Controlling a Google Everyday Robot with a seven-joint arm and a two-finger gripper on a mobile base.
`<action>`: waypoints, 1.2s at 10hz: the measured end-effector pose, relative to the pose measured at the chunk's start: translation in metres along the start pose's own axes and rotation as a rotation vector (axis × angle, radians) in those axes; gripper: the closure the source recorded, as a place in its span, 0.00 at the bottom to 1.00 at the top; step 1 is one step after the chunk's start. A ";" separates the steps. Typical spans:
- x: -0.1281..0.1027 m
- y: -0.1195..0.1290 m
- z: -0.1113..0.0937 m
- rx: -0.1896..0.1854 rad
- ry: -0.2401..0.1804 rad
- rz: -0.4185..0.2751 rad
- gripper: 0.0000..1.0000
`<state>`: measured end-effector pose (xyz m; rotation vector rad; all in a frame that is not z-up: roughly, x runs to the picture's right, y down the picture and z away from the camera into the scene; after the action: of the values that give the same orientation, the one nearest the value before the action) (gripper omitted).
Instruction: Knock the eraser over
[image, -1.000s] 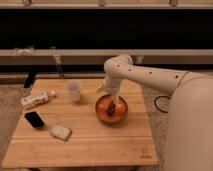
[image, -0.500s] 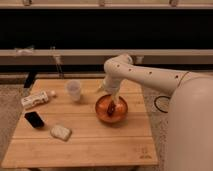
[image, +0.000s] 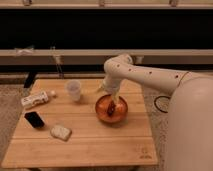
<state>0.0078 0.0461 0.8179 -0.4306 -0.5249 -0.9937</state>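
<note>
- The eraser (image: 34, 119) sits near the left edge of the bench (image: 100, 145), toward the front-left corner. Its long axis runs slantwise, from the left edge toward the front edge.
- A pale sponge (image: 60, 132) lies just beside it, nearer the front edge.
- A white bottle (image: 36, 99) lies on its side behind it, and a cup (image: 74, 90) stands nearer the back edge.
- My gripper (image: 111, 107) is up above the orange bowl (image: 101, 114) at mid-bench, well apart from the eraser. It is released.

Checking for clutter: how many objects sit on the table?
5: bottle at left edge, cup back centre, eraser left, sponge front-left, bowl centre-right beneath the end effector; the bowl may hide more.
</note>
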 end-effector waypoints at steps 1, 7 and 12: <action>0.000 -0.003 -0.002 0.005 0.001 -0.012 0.20; -0.078 -0.094 -0.036 0.053 0.003 -0.221 0.20; -0.149 -0.163 -0.033 0.022 0.032 -0.422 0.20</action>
<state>-0.1925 0.0493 0.7195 -0.2879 -0.6114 -1.3955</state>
